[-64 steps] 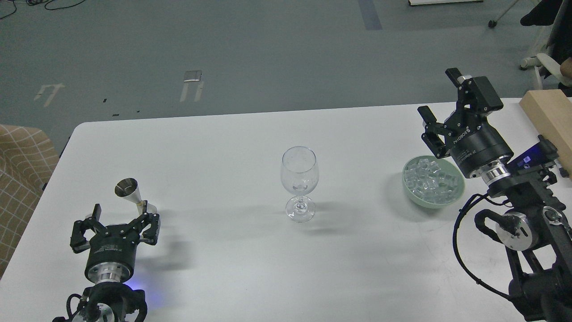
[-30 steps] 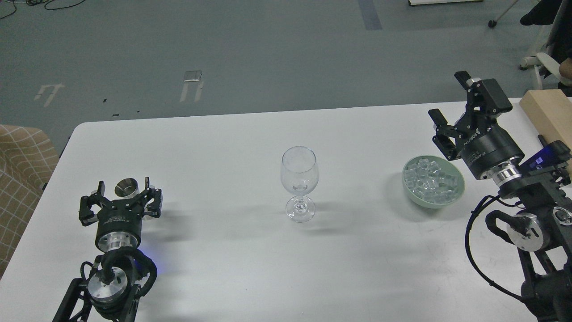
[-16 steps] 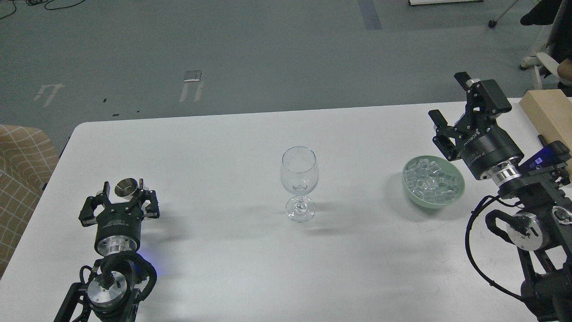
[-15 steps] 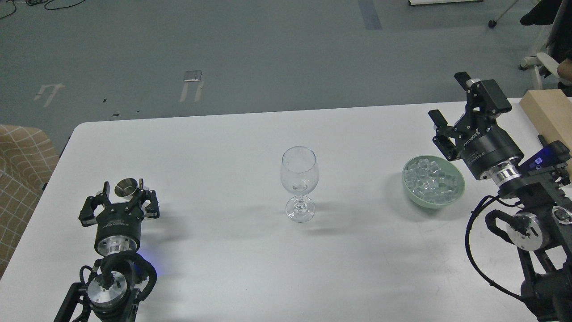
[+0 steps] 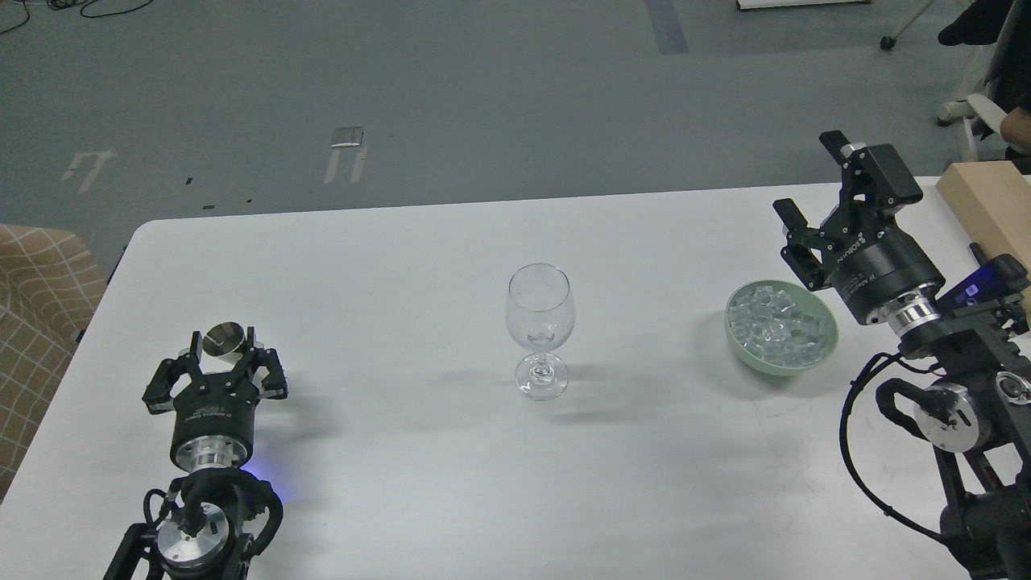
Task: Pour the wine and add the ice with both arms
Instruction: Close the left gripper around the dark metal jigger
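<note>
A clear wine glass (image 5: 540, 326) stands upright mid-table and looks empty. A small steel jigger cup (image 5: 224, 339) stands at the front left. My left gripper (image 5: 223, 345) reaches up around it, one finger on each side of the cup. The jaws are closed on it. Ice (image 5: 780, 324), a heap of small clear cubes, fills a pale green bowl (image 5: 745, 354) at the right. My right gripper (image 5: 813, 181) is open and empty, raised just behind and to the right of the bowl.
A light wooden block (image 5: 987, 201) lies on the table's far right edge, behind my right arm. A checked fabric seat (image 5: 36, 306) stands off the table's left edge. The white table (image 5: 419, 451) ends at a rounded far-left corner.
My left gripper moved forward around the jigger and its fingers narrowed toward the cup. My right gripper shifted slightly right early on and has stayed still since.
</note>
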Controlling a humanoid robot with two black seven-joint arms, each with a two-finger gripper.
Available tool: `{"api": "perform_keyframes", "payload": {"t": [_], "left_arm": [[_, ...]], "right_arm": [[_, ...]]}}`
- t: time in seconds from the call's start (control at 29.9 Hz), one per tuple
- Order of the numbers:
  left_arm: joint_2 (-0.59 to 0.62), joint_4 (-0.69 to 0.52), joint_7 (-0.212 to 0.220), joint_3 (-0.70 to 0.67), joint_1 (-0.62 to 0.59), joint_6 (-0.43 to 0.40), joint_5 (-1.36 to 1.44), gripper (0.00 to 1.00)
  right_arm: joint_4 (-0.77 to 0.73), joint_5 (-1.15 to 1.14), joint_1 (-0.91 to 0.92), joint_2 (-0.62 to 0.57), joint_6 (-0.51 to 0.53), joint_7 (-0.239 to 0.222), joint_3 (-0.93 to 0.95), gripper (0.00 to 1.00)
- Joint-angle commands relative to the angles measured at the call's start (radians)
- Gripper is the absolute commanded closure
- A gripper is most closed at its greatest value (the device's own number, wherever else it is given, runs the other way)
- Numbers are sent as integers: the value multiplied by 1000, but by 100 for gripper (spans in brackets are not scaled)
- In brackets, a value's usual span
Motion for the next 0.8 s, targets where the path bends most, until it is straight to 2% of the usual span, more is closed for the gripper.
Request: {"api": "perform_keyframes", "payload": {"t": [0.0,0.53,0.63,0.77], "left_arm": [[0,0,-2,3,0,-18,1,41],[0,9,7,12,0,-35,1,41],[0,9,-2,11,0,-37,2,41],[0,14,-2,12,0,-81,4,41]], "right_arm": [[0,0,0,-1,0,0,0,0],[-5,-3,1,-1,0,0,0,0],[-5,-3,1,-2,0,0,0,0],[-5,-3,0,-2,0,0,0,0]]}}
